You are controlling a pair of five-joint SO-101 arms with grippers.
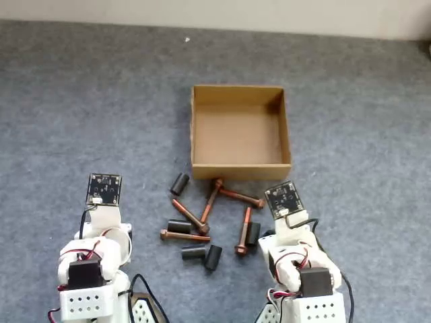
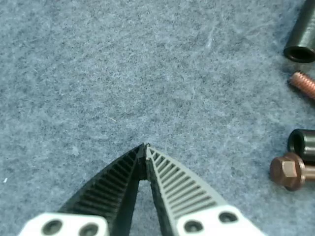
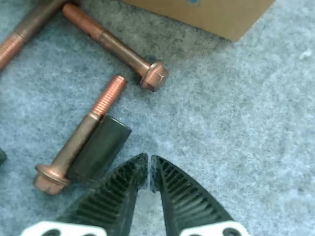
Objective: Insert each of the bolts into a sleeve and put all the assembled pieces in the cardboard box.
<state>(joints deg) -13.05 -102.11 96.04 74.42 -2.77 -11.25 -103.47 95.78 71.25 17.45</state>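
Copper-coloured metal bolts [image 1: 185,236] with flanged hexagonal heads and threaded tips, five counted, lie loose and criss-crossed on a grey, felt-like carpet [image 1: 81,101], just in front of the cardboard box. Five short black cylindrical sleeves [image 1: 179,182], smooth and hollow, are scattered among them. No bolt is seated in a sleeve, though one bolt lies flush alongside a sleeve just ahead of the right gripper. The square, open-topped brown cardboard box [image 1: 240,172] sits beyond the parts, its floor bare. A scrap of blue print on its outer wall is too cut off to read. A pale wall [image 1: 215,10] borders the carpet at the far edge. The left gripper [image 2: 146,150], with black ribbed fingers on white mounts, is closed tip to tip over bare carpet beside the parts and holds nothing. The right gripper [image 3: 148,160], of the same build, shows only a hairline slit between its tips and holds nothing.
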